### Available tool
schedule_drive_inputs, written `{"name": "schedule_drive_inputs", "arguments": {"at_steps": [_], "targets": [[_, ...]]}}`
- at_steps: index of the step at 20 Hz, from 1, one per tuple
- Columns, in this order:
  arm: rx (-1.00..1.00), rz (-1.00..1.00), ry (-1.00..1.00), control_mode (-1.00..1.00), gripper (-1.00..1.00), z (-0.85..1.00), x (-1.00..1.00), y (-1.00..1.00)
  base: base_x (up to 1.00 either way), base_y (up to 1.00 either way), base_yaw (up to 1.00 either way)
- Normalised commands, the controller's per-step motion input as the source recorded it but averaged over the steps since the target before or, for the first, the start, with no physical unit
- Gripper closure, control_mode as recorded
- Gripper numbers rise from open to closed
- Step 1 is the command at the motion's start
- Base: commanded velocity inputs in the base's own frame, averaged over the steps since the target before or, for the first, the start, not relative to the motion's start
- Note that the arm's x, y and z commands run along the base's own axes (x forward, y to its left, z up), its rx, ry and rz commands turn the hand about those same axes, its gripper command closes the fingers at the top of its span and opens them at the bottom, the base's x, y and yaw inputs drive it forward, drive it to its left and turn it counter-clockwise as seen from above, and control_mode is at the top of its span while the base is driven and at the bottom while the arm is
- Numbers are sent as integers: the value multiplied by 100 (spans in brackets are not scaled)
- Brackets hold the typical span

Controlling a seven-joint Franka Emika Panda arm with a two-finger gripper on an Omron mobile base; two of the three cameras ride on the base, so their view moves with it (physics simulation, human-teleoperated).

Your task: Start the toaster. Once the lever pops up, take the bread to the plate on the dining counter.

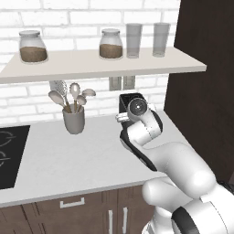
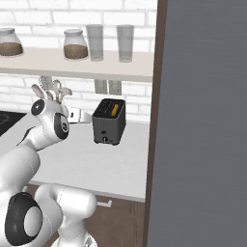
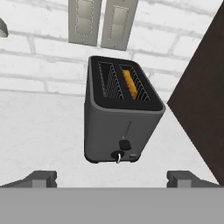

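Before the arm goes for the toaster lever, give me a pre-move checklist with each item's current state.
1. Gripper open, holding nothing: ok.
2. Bread seated in the right-hand slot of the toaster, seen from the hand view: ok.
3. Lever on the front face in sight, facing the gripper: ok.
4. Lever pressed down to start: cannot tell; it sits low in its slit.
5. Worktop between gripper and toaster free of obstacles: ok.
6. Toaster upright on the worktop: ok.

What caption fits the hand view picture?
Open end effector facing the toaster, bread in its right slot, below two wall outlets.
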Motion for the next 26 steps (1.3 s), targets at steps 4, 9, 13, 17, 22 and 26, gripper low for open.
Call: {"name": "schedule_drive_inputs", "arguments": {"at_steps": [4,9,13,17,22,26], "targets": [[0,0,0,-100,-100,0,0,0,0,0,0],[0,0,0,-100,-100,0,0,0,0,0,0],[0,0,0,-100,-100,0,0,0,0,0,0],[0,0,0,-100,-100,0,0,0,0,0,0],[0,0,0,-100,-100,0,0,0,0,0,0],[0,0,0,-100,-100,0,0,0,0,0,0]]}}
